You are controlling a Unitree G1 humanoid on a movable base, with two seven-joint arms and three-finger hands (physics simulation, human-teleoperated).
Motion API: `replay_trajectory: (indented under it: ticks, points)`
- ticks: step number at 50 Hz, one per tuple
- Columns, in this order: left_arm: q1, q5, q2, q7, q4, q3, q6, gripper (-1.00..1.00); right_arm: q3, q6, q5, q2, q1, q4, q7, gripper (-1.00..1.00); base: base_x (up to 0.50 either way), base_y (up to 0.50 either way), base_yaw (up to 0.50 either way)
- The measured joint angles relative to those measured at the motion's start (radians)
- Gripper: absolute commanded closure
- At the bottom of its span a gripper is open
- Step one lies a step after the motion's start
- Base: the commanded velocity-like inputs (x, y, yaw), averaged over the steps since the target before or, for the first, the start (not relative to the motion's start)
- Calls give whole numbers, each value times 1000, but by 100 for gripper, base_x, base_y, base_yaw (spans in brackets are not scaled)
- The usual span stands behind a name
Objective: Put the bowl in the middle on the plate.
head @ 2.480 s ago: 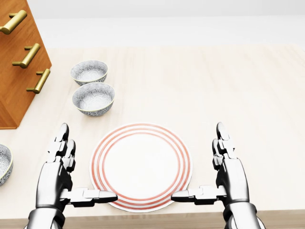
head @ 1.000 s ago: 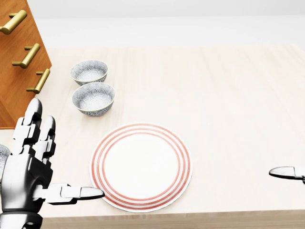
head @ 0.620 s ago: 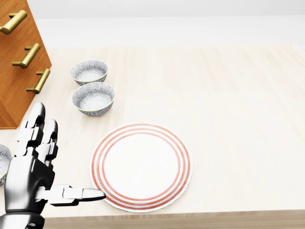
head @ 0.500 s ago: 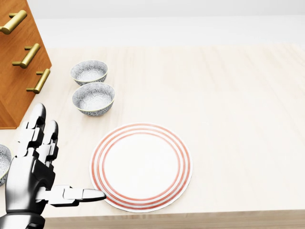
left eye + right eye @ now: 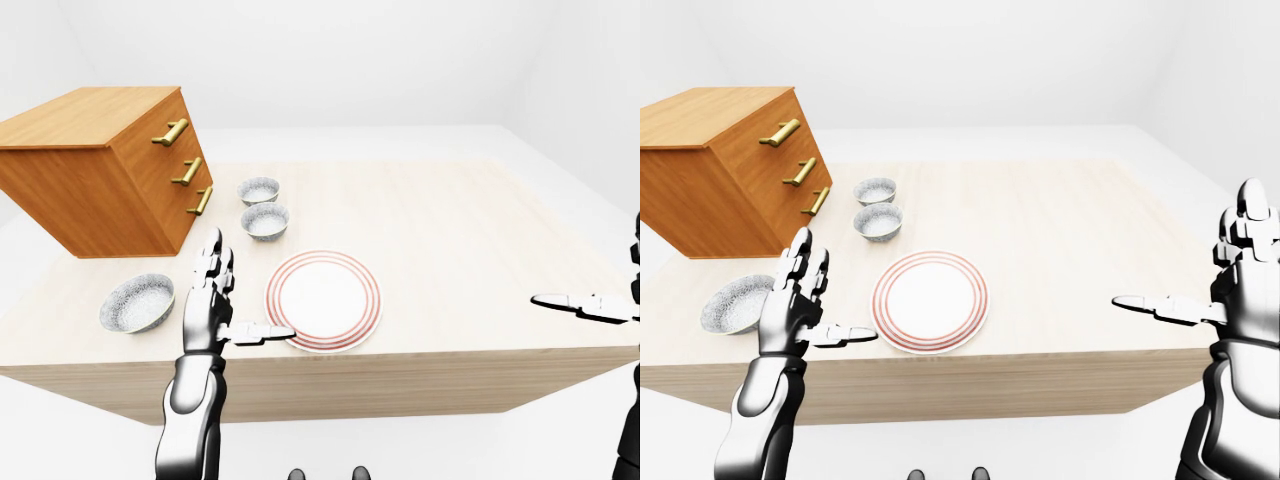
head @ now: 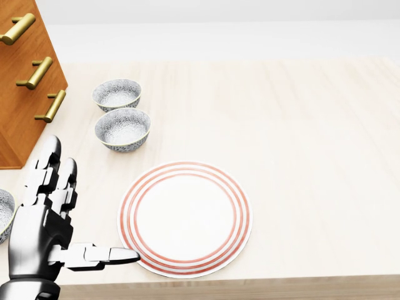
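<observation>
Still at the reach, nothing gripped: my left robot hand [image 6: 40, 226] hangs spread at the near left, thumb by the rim of the plate [image 6: 185, 219]. Farther back sits the middle bowl [image 6: 122, 129], between the near bowl [image 5: 137, 303] and the far bowl [image 6: 117, 94]; I judge I must reach there next. Only the eye views show my right robot hand [image 5: 1240, 292], also spread, over the near right of the surface [image 6: 300, 125]

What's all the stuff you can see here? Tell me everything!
Bowls: three, grey-white speckled; upper bowl and middle bowl beside the drawers, lower bowl at the table's left.
Plate: one, white with red rings, bottom of the head view.
Drawer chest: one, brown wood, gold handles, table's left.
Table: one, pale wood.
Left hand: silver, open, left of the plate.
Right hand: silver, open, at the table's near right.
</observation>
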Motion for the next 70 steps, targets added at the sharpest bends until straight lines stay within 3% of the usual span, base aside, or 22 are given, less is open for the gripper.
replay_trajectory:
  ticks: [24,47,70]
  points:
    - [-1,3,0,1,1,-1,0,-100,10,0,3,11,8,-3,13,-100,0,0,0]
    - [-2,7,0,0,7,-3,0,-100,13,0,15,29,28,-17,97,-100,32,0,0]
    - [-3,8,0,-1,13,-4,0,-100,20,0,-6,33,29,-11,99,-100,1,0,0]
